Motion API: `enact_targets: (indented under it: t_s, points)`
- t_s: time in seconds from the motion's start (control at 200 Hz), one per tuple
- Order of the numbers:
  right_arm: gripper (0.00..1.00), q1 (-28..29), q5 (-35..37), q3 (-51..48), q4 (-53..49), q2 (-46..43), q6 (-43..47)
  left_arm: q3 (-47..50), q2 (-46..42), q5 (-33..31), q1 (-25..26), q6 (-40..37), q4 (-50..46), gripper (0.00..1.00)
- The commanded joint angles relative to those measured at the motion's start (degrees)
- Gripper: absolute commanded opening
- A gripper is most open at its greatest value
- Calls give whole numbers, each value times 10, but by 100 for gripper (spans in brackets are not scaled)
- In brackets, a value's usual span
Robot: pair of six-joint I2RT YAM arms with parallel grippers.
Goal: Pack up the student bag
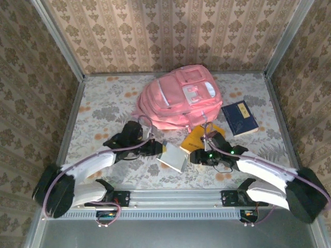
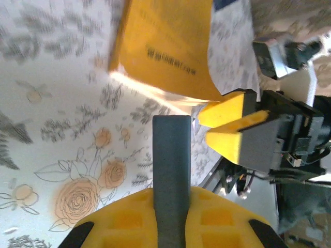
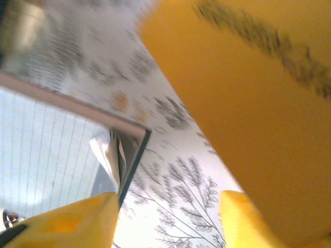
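The student bag lies at the far middle of the flowered surface, its front pockets facing up. Near of it, a pale notebook sits between the two arms. The left pincer is clenched on the notebook's left edge. The right pincer is released, jaws apart, just beside the notebook's right edge and over an orange book. A blue book lies farther right.

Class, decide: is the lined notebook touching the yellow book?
Apart. The right wrist view shows floral cloth between the notebook and the yellow book.
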State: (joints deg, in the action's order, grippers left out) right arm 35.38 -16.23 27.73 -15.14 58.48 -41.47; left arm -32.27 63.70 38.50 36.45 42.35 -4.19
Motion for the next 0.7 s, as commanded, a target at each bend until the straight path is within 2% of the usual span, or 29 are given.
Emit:
enact_targets:
  t_s: [0.0,0.06,0.11,0.275,0.455,0.695]
  points:
    - [71,-26,28,30,-22,-66,27,-36,-70,-13,-30,-31,-55,0]
    - [81,-41,-20,34,4,-82,12,-39,-95,-14,-46,-19,-48,0]
    - [86,-48,-69,39,40,-77,-8,-37,-108,-9,-55,-4,-35,0]
    - [91,-49,-169,59,160,-28,-79,-31,-121,18,-62,47,30,0]
    - [92,-45,-225,66,274,34,-131,-17,-130,29,-63,95,89,0]
    - [91,-31,-216,64,311,63,-149,-6,-151,27,-67,146,138,0]
